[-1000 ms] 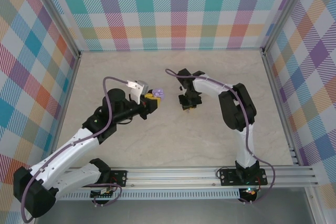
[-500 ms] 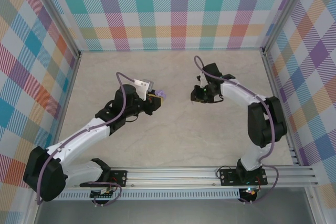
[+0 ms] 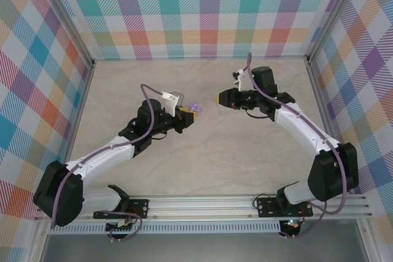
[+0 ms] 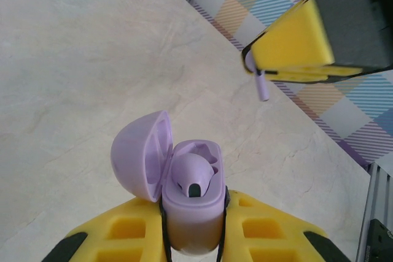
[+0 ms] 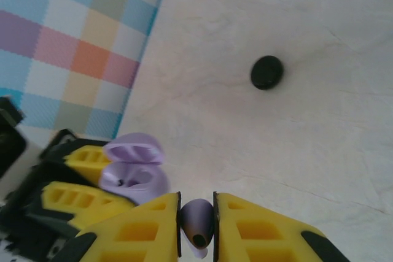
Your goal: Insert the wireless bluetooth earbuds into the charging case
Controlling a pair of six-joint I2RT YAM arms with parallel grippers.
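Over the middle of the pale surface (image 3: 202,157), seen from above, the left hand (image 3: 189,113) is clamped on the lavender charging case (image 3: 194,108). The right hand (image 3: 220,97) faces it from the right with a small gap between them. Its fingers are drawn close, and what they hold is too small to make out from there.

At the left wrist, the case stands upright between the yellow fingers (image 4: 132,228), its lid (image 4: 138,154) swung open to the left. One lavender earbud (image 4: 193,176) with a dark tip sits inside it. Up and to the right, apart from the case, the thin stem of a second earbud (image 4: 263,87) pokes out below the right hand's yellow pad.

At the right wrist, the second earbud is pinched between the two yellow fingers, dark tip towards the camera. The open case sits just to the left in the left hand's grip. A round black disc (image 5: 267,72) lies on the surface well apart
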